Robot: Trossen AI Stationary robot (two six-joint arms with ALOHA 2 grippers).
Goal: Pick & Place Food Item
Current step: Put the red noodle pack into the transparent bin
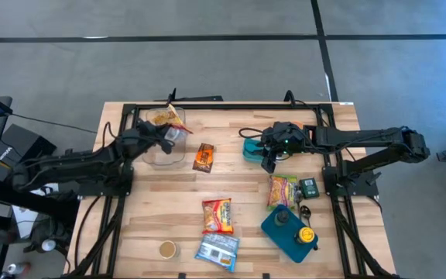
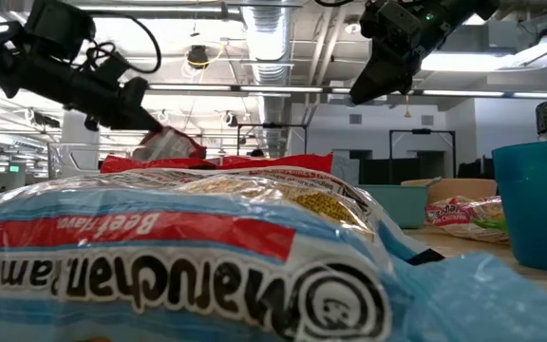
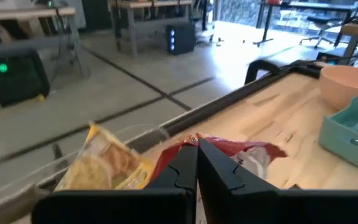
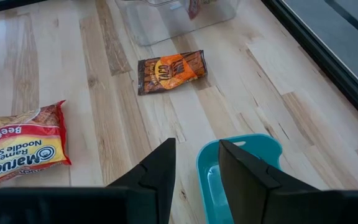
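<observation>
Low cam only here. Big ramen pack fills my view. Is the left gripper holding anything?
Observer: Yes. The left gripper is shut on a red and silvery packet, over the clear container at the table's back left.
Operator: Right gripper?
Observer: The right gripper is open with nothing between its fingers, hanging above the rim of a teal tray.
Operator: Anything between the two arms?
Observer: An orange and brown candy pack lies flat on the table, beside the container and apart from it.
</observation>
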